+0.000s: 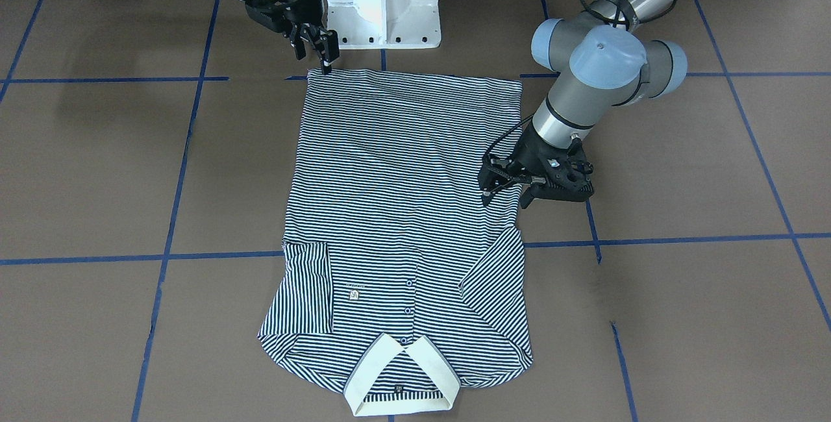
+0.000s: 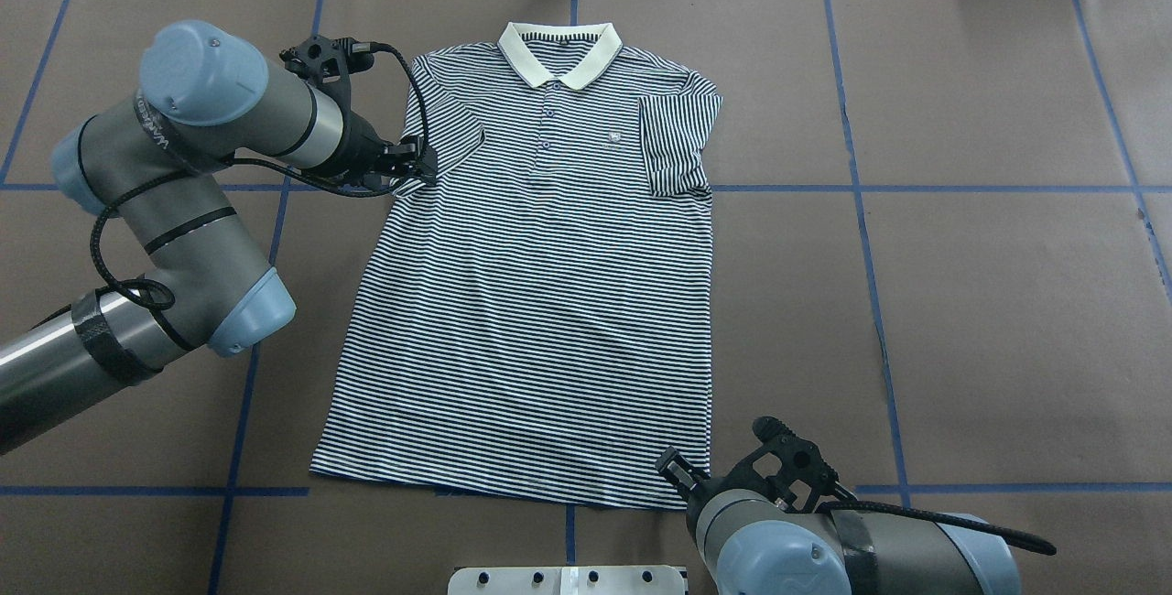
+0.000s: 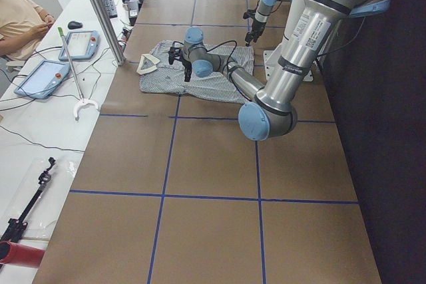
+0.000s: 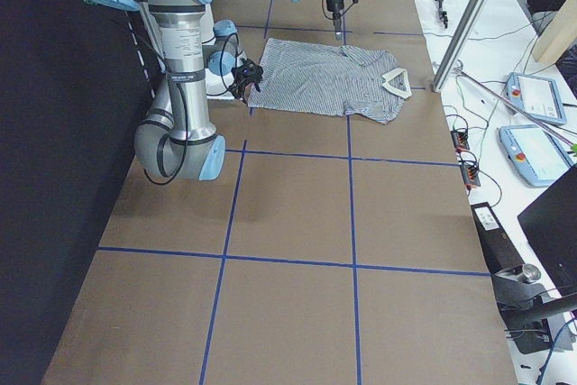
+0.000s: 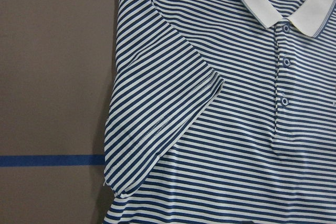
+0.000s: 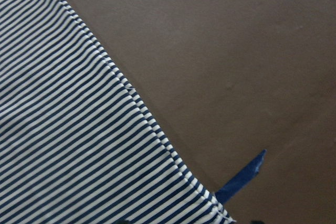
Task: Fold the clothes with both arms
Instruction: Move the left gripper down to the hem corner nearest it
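Observation:
The striped polo shirt (image 1: 402,169) lies flat and face up on the brown table, its cream collar (image 2: 558,50) away from the robot's base. Both sleeves are folded in onto the body. My left gripper (image 1: 506,196) is open and empty, and hovers low over the shirt's side edge just below the folded sleeve (image 5: 157,119). It also shows in the overhead view (image 2: 417,165). My right gripper (image 1: 317,58) is open, with one fingertip just over the hem corner (image 6: 210,200). It also shows in the overhead view (image 2: 682,476).
The white pedestal base (image 1: 383,6) stands just behind the hem. Blue tape lines (image 2: 916,188) grid the brown table. An aluminium post (image 3: 100,11) and a side bench with tablets (image 3: 40,78) stand beyond the collar end, where a seated person (image 3: 20,11) shows.

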